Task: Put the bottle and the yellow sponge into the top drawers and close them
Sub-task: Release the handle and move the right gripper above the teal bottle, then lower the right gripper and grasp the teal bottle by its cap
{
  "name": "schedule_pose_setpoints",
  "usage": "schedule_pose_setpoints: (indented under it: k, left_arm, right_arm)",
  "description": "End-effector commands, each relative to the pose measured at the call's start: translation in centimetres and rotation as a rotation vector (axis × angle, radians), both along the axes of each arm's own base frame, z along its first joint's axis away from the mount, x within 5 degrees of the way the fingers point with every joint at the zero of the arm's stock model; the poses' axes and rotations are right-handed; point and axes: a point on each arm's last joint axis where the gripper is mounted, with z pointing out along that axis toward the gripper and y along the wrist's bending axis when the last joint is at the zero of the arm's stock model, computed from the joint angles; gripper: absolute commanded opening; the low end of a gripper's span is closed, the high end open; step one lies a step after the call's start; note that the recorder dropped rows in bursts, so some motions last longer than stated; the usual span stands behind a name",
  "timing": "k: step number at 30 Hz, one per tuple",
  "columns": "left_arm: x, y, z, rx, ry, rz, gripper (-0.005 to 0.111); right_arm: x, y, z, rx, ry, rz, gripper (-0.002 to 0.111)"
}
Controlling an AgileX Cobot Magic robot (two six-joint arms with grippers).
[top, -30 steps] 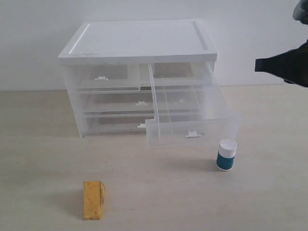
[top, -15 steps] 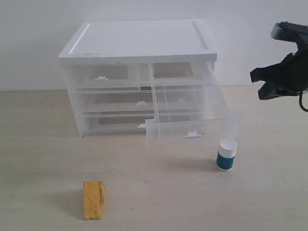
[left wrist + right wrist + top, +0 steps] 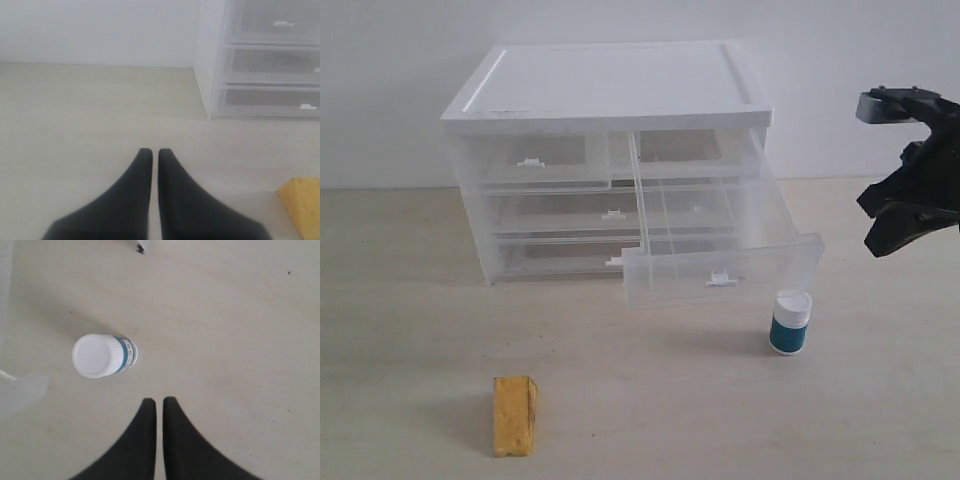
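Right claw [image 3: 159, 401]: clenched. In its wrist view the two black fingers nearly meet, with only a thin slit between them and nothing gripped. It hangs over bare bench [image 3: 660, 420].

The bottle [image 3: 100, 356] stands upright near the fingertips and apart from them. This view looks down on it and gives the white cap plus a sliver of teal label. Only the exterior view gives the side profile: teal body and white cap. There it sits on the bench just in front of the right corner of the pulled-out drawer. The exterior view also shows the right arm up at the right edge, well above the bottle.

Left claw [image 3: 155, 151]: clenched, fingers almost touching, empty, well above the bench. It appears in its own wrist view only. That view catches just a corner of the yellow sponge [image 3: 302, 202], near the claw and not touching it. The exterior view shows the whole block lying on the bench, well in front of the cabinet on the left side.

Top drawers, exterior view: under the white lid [image 3: 610, 85], the left top drawer [image 3: 530, 160] is pushed in. The right top drawer [image 3: 720, 270] is drawn far out with its front dipping. The left wrist view shows only the cabinet's corner and its stacked clear fronts.
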Motion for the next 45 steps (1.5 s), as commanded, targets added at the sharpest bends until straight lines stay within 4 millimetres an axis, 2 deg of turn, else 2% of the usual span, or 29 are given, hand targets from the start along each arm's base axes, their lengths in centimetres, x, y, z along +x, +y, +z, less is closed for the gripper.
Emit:
schedule_pose_setpoints:
  k: [1,2,4,5,6,8,13,21,25,28,32,45]
  left_arm:
    - [0.0,0.0,-0.1,0.0,0.002,0.002,0.004]
    - [0.0,0.0,-0.1,0.0,0.002,0.002,0.004]
    - [0.0,0.0,-0.1,0.0,0.002,0.002,0.004]
    - [0.0,0.0,-0.1,0.0,0.002,0.002,0.004]
    - [0.0,0.0,-0.1,0.0,0.002,0.002,0.004]
    - [0.0,0.0,-0.1,0.0,0.002,0.002,0.004]
    - [0.0,0.0,-0.1,0.0,0.002,0.002,0.004]
    - [0.0,0.0,-0.1,0.0,0.002,0.002,0.004]
    - [0.0,0.0,-0.1,0.0,0.002,0.002,0.004]
    - [0.0,0.0,-0.1,0.0,0.002,0.002,0.004]
    - [0.0,0.0,-0.1,0.0,0.002,0.002,0.004]
    - [0.0,0.0,-0.1,0.0,0.002,0.002,0.004]
  right_arm:
    - [0.1,0.1,0.0,-0.008,-0.024,0.081,0.001]
    - [0.1,0.1,0.0,-0.01,-0.028,0.09,0.003]
    - [0.3,0.1,-0.2,-0.012,-0.036,0.095,0.028]
    - [0.3,0.1,-0.3,-0.013,-0.035,0.098,0.034]
    - [0.4,0.1,-0.6,-0.015,-0.031,0.111,0.047]
    - [0.5,0.1,-0.9,-0.022,-0.033,0.144,0.054]
    - [0.5,0.1,-2.6,-0.049,-0.055,0.277,0.054]
    - [-0.5,-0.2,-5.5,-0.115,-0.109,0.37,0.054]
    - [-1.2,-0.2,-7.0,-0.139,-0.152,0.428,0.066]
    - [-1.7,-0.2,-7.9,-0.156,-0.187,0.5,0.068]
    - [-2.0,0.3,-8.2,-0.12,-0.23,0.554,0.068]
    - [-2.1,1.5,-7.6,0.021,-0.277,0.572,0.068]
